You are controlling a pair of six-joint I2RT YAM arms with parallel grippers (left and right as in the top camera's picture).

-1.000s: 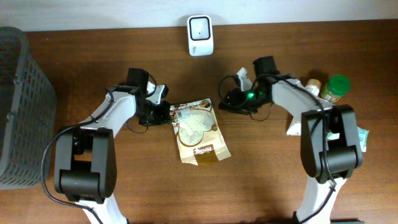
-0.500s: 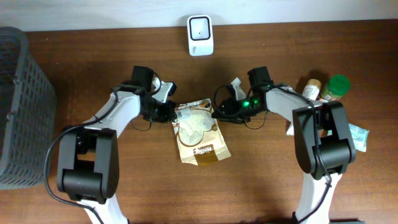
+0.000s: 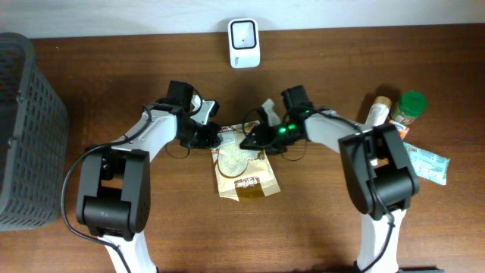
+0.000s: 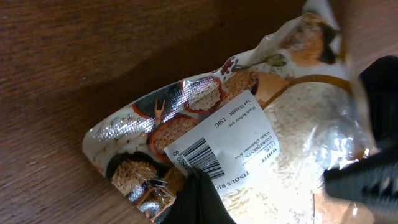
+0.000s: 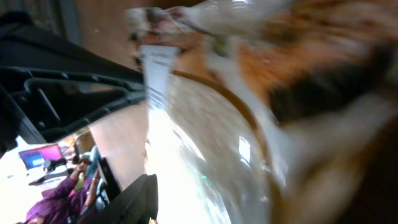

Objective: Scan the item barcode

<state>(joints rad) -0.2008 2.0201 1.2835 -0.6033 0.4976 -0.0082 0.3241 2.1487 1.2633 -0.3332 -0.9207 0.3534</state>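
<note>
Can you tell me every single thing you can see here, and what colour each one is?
table: one, brown wood, under everything
basket: one, grey, at the table's left edge
scanner: one, white, back middle of the table
pouch: one, brown and white with a white barcode label, in the centre between the grippers
green-lidded jar: one, at the back on the right
tan-lidded jar: one, just left of the green-lidded jar
packet: one, teal and white, on the right, in front of the jars
left gripper: one, black, shut on the pouch's top left corner
right gripper: one, black, at the pouch's top right edge; cannot tell if it grips
</note>
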